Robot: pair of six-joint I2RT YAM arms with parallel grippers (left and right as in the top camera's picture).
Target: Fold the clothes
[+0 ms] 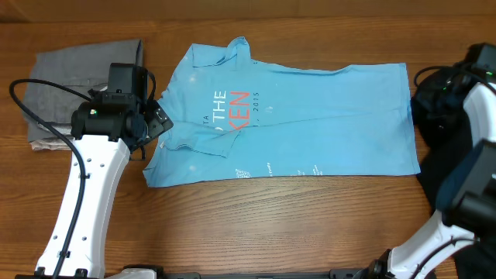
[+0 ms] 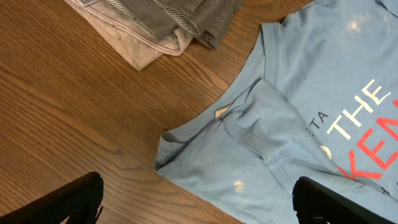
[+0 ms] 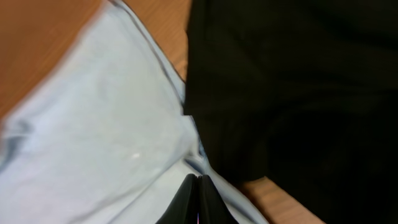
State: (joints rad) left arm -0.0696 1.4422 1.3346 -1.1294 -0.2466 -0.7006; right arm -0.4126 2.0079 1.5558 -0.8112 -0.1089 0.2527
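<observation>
Gripping blue shirt [image 1: 310, 116] edge — right claw [image 3: 198, 196] clenched; left claw [image 2: 199, 202] released above collar.

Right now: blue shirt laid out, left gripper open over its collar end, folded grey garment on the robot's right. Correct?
Not quite. The folded grey garment lies on the robot's left, not its right, as the overhead view shows. The rest stands: the blue shirt is laid out and the left gripper is open over its collar end.

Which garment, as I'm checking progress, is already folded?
The grey garment at the table's left end: it sits in a compact folded stack, while the blue shirt lies spread out and the black garment lies bunched at the right.
</observation>
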